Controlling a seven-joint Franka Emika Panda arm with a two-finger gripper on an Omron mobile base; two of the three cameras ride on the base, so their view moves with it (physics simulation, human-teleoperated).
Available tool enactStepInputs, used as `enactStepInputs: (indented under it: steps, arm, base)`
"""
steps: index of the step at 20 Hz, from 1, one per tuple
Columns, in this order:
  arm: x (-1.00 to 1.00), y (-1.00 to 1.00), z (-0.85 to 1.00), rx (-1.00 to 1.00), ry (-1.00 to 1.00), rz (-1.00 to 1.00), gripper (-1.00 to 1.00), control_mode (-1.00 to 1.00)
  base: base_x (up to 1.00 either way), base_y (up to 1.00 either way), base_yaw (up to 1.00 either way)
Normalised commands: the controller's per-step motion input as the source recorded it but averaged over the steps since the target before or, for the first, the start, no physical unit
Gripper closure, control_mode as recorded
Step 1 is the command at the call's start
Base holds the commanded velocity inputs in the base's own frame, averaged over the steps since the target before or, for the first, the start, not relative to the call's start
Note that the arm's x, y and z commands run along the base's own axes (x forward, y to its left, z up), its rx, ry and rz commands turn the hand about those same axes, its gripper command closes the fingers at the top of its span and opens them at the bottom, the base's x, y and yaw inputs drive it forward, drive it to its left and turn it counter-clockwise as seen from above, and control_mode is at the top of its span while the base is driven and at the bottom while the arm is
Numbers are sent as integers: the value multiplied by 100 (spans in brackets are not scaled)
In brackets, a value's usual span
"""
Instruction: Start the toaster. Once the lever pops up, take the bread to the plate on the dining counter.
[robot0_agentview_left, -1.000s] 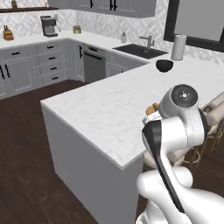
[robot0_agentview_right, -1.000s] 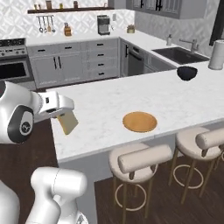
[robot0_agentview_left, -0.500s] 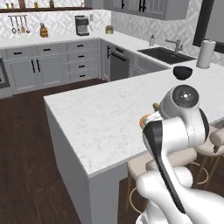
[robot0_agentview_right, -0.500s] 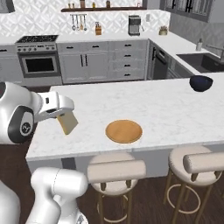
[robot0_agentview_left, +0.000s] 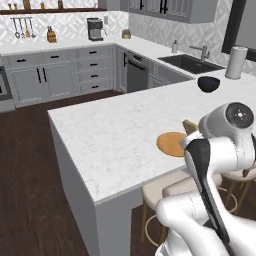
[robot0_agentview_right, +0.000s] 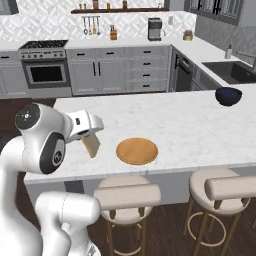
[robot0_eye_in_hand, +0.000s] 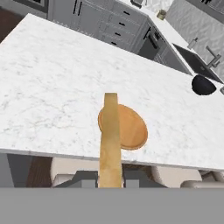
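Bread (robot0_agentview_right: 91, 145), a thin golden-tan slice of toast with a paler face, hangs edge-down from the gripper (robot0_agentview_right: 88, 134), which is clamped on its upper end. The slice sits above the near long edge of the white marble-look worktop (robot0_agentview_right: 200, 125) of the dining island, not touching it. In the hand view the slice (robot0_eye_in_hand: 110, 140) runs straight up from between the dark finger tips, and its far end overlaps the left part of the flat round orange-tan plate (robot0_eye_in_hand: 127, 127), so the hand is aimed at the plate but the slice looks short of being over its middle.

The plate (robot0_agentview_right: 137, 151) lies flat near that same near edge, just beside the slice on its right in the right base view; from the left base view the plate (robot0_agentview_left: 172, 143) peeks out beside the white arm. A small black bowl (robot0_agentview_right: 228, 96) stands well apart towards the far right corner, out of the path.

Holding the toast by its top leaves its bottom edge free to reach the plate first. My judgement: the carry is nearly done, and what remains is a short shift over the plate, lowering and letting go.
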Motion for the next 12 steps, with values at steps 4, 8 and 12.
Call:
enactStepInputs:
  steps: [4,8,12]
  arm:
    - [45,-1,-8,-9,0,-2,100,-100]
    - [67,-4,-14,-8,0,-8,100,-100]
    - [87,-17,-16,0,0,-7,100,-100]
  base:
    - [0,0,0]
    - [0,0,0]
    - [0,0,0]
